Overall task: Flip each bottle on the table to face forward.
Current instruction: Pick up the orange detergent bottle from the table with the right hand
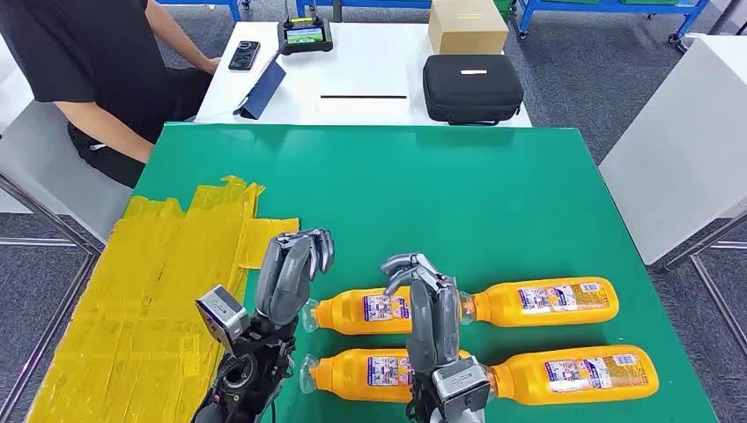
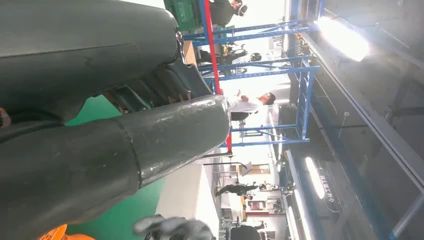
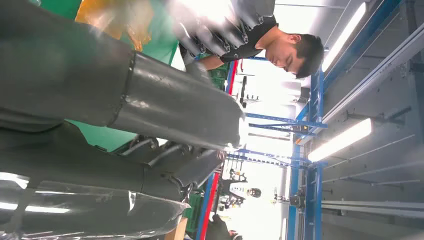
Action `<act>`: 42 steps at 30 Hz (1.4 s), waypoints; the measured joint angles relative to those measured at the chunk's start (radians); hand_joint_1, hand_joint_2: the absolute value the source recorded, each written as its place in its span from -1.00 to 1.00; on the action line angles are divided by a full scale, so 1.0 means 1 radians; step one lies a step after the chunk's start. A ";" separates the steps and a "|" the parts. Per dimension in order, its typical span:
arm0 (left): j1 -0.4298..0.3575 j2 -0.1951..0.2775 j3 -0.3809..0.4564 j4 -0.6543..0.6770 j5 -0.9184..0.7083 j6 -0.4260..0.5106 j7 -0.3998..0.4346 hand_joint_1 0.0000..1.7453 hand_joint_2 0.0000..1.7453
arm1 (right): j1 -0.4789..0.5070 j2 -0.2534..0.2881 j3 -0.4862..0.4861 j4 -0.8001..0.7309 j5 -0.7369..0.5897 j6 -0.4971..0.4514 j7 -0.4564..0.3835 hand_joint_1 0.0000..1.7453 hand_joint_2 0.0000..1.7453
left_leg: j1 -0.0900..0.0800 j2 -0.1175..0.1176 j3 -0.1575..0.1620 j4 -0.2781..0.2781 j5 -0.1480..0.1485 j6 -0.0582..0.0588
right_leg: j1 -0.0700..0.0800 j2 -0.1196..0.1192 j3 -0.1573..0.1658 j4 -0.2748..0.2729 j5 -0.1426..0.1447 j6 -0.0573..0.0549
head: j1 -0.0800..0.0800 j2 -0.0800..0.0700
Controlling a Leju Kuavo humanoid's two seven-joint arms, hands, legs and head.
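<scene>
Green tabletop (image 1: 458, 185), yellow tape (image 1: 159, 291) at its left. Left hand (image 1: 295, 273) hovers empty, fingers loosely curled; right hand (image 1: 432, 304) likewise, poised over four orange bottles (image 1: 546, 301) lying sideways in two rows, awaiting turning.

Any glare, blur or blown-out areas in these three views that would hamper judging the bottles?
Head view: evenly lit and sharp, the four orange bottles and both hands, left hand and right hand, read clearly. Left wrist view: ceiling lights flare and the background is overexposed. Right wrist view: motion blur near the person, bright washout behind the blue racks.
</scene>
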 joint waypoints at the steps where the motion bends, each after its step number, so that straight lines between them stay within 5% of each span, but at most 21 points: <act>1: 0.000 0.000 0.000 0.000 0.000 0.001 0.000 1.00 -1.00 | 0.000 0.000 0.000 0.000 -0.001 0.001 0.000 1.00 -1.00 | 0.000 0.000 0.000 0.000 0.000 0.000 | 0.000 0.000 0.000 0.000 0.000 0.000 | 0.000 0.000; 8: 0.023 0.018 0.108 0.000 -0.006 0.050 0.010 1.00 -1.00 | -0.070 0.048 -0.042 0.083 -0.100 0.204 -0.025 1.00 -1.00 | 0.001 0.004 0.001 0.000 0.001 -0.001 | 0.000 0.003 0.000 0.000 0.000 0.000 | 0.000 0.000; 20: 0.059 0.021 0.195 0.000 -0.067 0.041 0.000 1.00 -1.00 | -0.083 0.083 -0.090 0.126 -0.100 0.217 -0.031 1.00 -1.00 | 0.001 0.000 0.000 0.000 0.002 -0.001 | 0.001 0.000 0.000 0.000 0.000 0.000 | 0.000 0.000; 21: 0.059 0.021 0.197 0.000 -0.068 0.041 0.000 0.68 -1.00 | -0.082 0.084 -0.092 0.126 -0.100 0.217 -0.031 0.51 -1.00 | 0.001 0.000 0.000 0.000 0.002 -0.001 | 0.001 0.000 0.000 0.000 0.000 0.000 | 0.000 0.000; 24: 0.061 0.021 0.199 0.000 -0.074 0.055 0.001 -0.82 -1.00 | -0.082 0.087 -0.096 0.126 -0.098 0.207 -0.031 -0.99 -1.00 | 0.001 0.000 0.000 0.000 0.002 -0.001 | 0.001 0.000 0.000 0.000 0.000 0.000 | 0.000 0.000; 25: 0.062 0.021 0.201 0.000 -0.081 0.072 0.006 -1.00 -1.00 | -0.082 0.088 -0.098 0.127 -0.095 0.198 -0.031 -1.00 -1.00 | 0.001 0.000 0.000 0.000 0.002 -0.001 | 0.001 0.000 0.000 0.000 0.000 0.000 | 0.000 0.000; 30: 0.080 0.021 0.220 -0.029 -0.121 0.169 0.060 -1.00 -1.00 | -0.071 0.097 -0.120 0.125 -0.064 0.169 -0.026 -1.00 -1.00 | 0.001 0.001 0.000 0.000 0.002 -0.001 | 0.001 0.000 0.000 0.000 0.000 0.000 | 0.000 0.000; 34: 0.104 0.021 0.256 -0.067 -0.113 0.181 0.087 -1.00 -1.00 | -0.043 0.094 -0.134 0.089 0.021 0.177 0.047 -1.00 1.00 | 0.001 0.000 0.000 0.000 0.002 -0.001 | 0.001 0.000 0.000 0.000 0.000 0.000 | 0.000 0.000; 39: 0.139 0.021 0.313 -0.132 -0.130 0.177 0.127 -1.00 -1.00 | 0.010 0.043 -0.149 -0.021 0.298 0.239 0.266 -1.00 1.00 | 0.001 0.000 -0.001 0.000 0.001 -0.001 | 0.001 0.000 -0.001 0.000 0.000 0.000 | 0.000 0.000; 42: 0.158 0.021 0.342 -0.171 -0.132 0.176 0.140 -1.00 -1.00 | 0.045 0.008 -0.165 -0.085 0.384 0.252 0.300 -1.00 1.00 | 0.001 0.000 -0.001 0.000 0.001 -0.001 | 0.000 0.000 -0.001 0.000 0.000 0.000 | 0.000 0.000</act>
